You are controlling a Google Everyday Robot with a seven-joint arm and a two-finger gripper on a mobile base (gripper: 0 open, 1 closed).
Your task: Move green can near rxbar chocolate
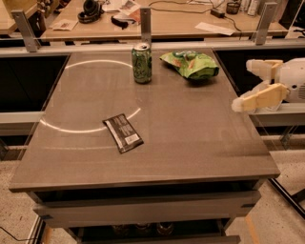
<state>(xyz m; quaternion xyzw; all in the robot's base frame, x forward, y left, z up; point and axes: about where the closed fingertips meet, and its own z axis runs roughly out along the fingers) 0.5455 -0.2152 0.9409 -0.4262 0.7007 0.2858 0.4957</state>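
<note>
The green can stands upright near the back edge of the grey table, silver top up. The rxbar chocolate lies flat on the table's left-middle, black with a white label patch at its near end. My gripper is at the right edge of the table, well to the right of the can, above the table edge. Its two pale fingers are spread apart with nothing between them: one finger is higher, the other finger lower.
A green chip bag lies at the back right, between the can and my gripper. A desk with headphones and papers stands behind the table. Metal posts line the back edge.
</note>
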